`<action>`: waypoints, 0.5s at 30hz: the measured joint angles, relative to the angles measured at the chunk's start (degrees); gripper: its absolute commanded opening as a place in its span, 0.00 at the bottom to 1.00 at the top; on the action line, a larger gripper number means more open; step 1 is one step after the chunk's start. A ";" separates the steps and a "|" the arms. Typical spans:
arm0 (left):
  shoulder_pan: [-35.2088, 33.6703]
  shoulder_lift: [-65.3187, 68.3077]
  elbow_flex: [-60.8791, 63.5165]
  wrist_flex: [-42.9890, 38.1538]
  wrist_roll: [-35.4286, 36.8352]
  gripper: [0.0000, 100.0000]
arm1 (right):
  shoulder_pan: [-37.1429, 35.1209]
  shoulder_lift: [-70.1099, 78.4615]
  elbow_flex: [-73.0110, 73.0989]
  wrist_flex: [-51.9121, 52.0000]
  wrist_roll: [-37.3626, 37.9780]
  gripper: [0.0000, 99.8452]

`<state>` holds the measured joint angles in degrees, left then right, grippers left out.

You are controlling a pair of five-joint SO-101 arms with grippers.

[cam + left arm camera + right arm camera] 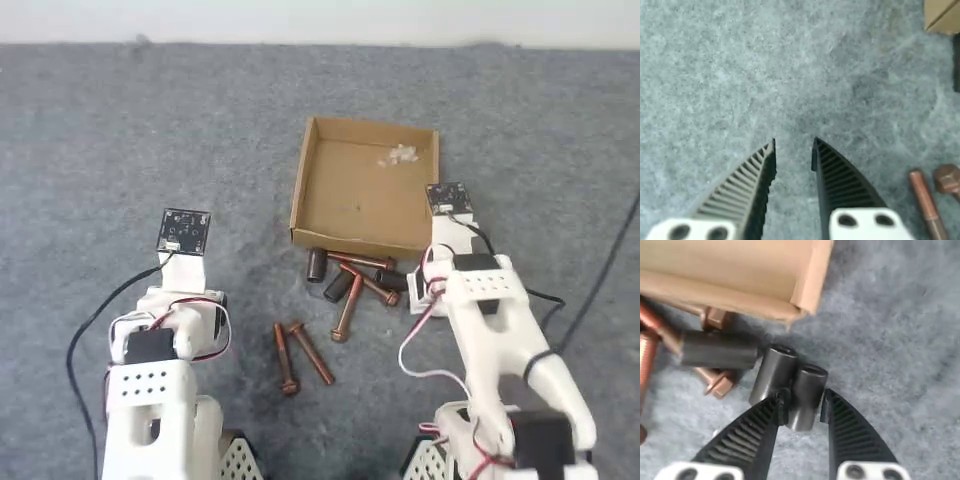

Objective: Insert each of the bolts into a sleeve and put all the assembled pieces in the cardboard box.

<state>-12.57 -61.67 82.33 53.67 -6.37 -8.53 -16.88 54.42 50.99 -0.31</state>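
Note:
A dark sleeve (807, 390) stands tilted on the grey carpet with my right gripper (802, 401) part open around it, one finger on each side. A second sleeve (772, 372) leans against it, and a third sleeve (717, 350) lies just beyond among copper bolts (715, 382). The cardboard box (300, 185) sits open in the middle, with its near corner (805, 285) just past the sleeves. Several bolts (312, 352) lie in front of the box. My left gripper (793, 142) hangs open over bare carpet, with two bolts (927, 200) off to its side.
Two more dark sleeves (317, 264) lie with crossed bolts (348, 305) against the box's front wall. White scraps (398, 155) rest inside the box. A black cable (605, 270) runs along the right. The carpet to the left is bare.

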 measured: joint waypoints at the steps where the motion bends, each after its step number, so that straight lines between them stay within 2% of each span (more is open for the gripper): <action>1: 0.00 0.00 0.00 0.00 0.00 0.12 | 0.00 1.23 -0.53 0.00 0.00 0.11; 15: 0.00 0.00 0.00 0.00 0.00 0.12 | 1.41 3.60 -1.85 0.00 1.14 0.12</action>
<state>-12.57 -61.67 82.33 53.67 -6.37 -7.12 -13.27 52.57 50.99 0.84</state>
